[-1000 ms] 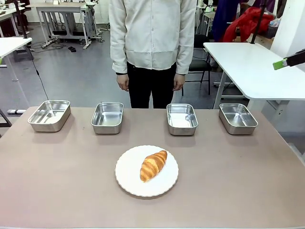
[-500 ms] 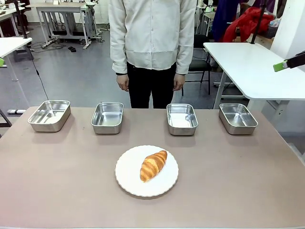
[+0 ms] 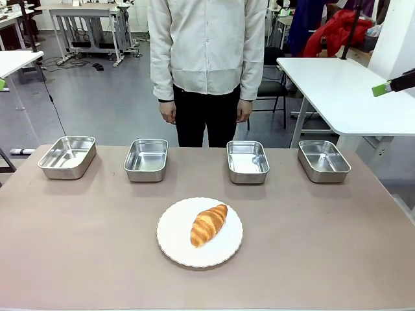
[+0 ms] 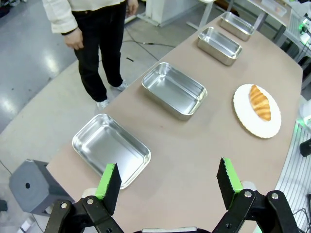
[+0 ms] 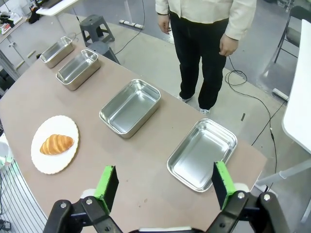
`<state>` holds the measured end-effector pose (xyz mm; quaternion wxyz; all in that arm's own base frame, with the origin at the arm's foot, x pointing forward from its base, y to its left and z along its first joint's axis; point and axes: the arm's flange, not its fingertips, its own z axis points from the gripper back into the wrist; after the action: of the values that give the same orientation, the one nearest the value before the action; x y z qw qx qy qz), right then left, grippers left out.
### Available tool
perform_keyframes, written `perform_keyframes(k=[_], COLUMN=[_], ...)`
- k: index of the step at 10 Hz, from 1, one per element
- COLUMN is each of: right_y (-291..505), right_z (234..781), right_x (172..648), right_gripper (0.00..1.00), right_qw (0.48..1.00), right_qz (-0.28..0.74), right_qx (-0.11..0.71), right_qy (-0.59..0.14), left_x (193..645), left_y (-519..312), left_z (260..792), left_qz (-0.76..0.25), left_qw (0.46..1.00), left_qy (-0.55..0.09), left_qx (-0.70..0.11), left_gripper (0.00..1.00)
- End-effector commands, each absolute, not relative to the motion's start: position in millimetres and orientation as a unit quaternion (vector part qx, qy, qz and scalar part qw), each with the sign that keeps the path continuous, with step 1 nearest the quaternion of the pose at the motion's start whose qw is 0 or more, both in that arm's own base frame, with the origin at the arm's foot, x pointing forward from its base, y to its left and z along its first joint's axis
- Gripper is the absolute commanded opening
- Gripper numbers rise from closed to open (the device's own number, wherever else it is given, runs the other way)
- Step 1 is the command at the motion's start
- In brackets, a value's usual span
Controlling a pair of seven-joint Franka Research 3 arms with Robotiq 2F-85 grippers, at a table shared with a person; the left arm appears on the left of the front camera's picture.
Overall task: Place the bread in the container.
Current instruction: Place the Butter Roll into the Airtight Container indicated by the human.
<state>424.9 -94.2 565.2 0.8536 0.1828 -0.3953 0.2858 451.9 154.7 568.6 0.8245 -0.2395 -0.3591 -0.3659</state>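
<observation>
left gripper [image 4: 168,177] and right gripper [image 5: 163,178] were spread, empty; I feared golden-brown ridged croissant [image 3: 209,225] landing wrong among four identical shiny steel pans [image 3: 248,161].

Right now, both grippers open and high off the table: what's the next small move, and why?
Probably lower the right gripper toward the croissant: open jaws, well above the table, like the left gripper. The croissant lies untouched on the white plate; all four pans are empty; the person's hands hang down, indicating none.
</observation>
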Motion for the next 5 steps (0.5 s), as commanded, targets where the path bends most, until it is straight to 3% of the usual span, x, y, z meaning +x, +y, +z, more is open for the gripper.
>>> perform_keyframes(k=[1, 5], right_y=[-95.1, -95.1], right_z=[564.5, 564.5], right_x=[426.6, 426.6], right_gripper=[1.00, 1.00], right_qw=[0.849, 0.849], right_qz=[0.289, 0.289], right_qx=[0.189, 0.189], right_qy=[-0.400, -0.400], left_x=[449.7, 449.7], left_y=[155.0, 155.0], left_z=[570.6, 570.6], left_qz=[-0.370, -0.370], left_qw=[0.821, 0.821], left_qy=[-0.361, -0.361], left_qx=[-0.241, -0.241], left_gripper=[1.00, 1.00])
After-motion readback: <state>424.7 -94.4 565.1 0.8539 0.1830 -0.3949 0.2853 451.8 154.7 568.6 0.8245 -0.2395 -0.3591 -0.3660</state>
